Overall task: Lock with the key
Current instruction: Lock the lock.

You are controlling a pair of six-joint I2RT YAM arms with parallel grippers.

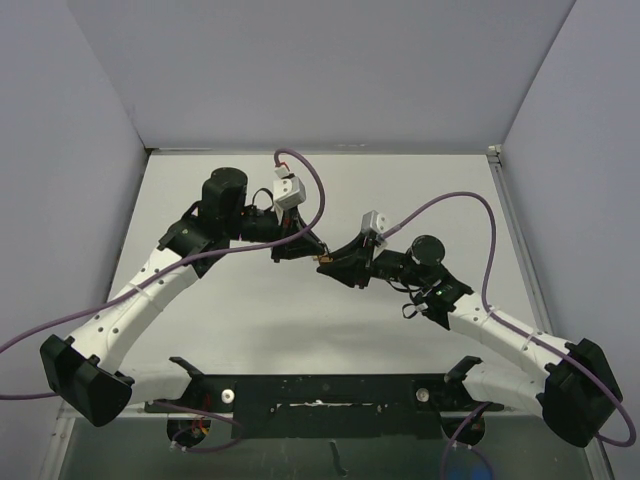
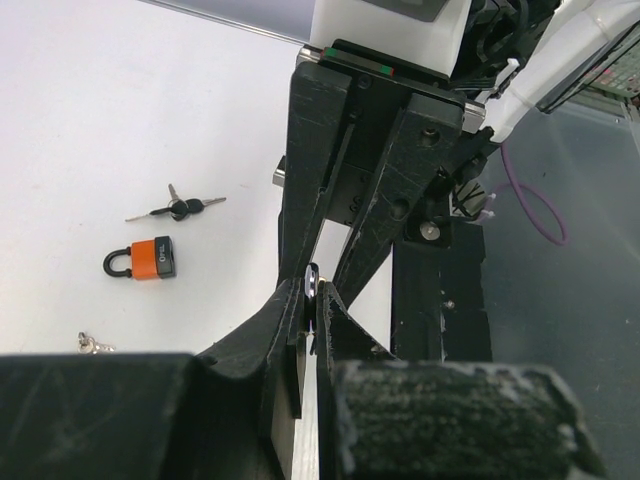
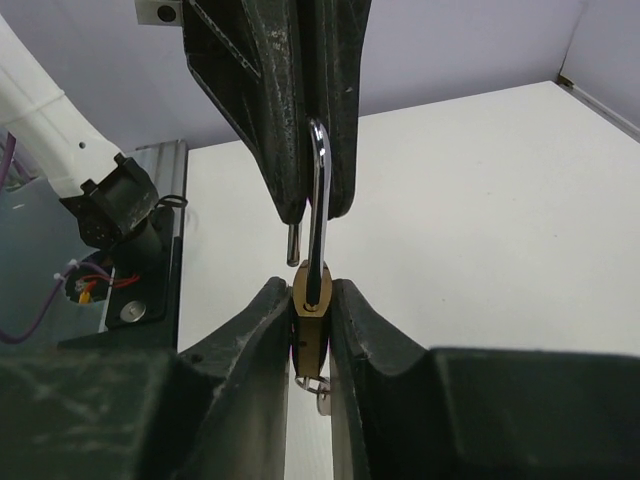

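A brass padlock hangs in mid-air above the white table, between both grippers. My right gripper is shut on its body, one finger pressed on each flat side. The steel shackle stands open, its free leg out of the body. My left gripper is shut on that shackle from the far side. Under the body hang a small ring and a key; I cannot tell whether the key sits in the keyhole. In the top view the left gripper and the right gripper meet tip to tip.
On the table lie an orange padlock, a pair of black-headed keys and another small bunch of keys. A black mounting frame runs along the near edge. Grey walls close in the back and both sides.
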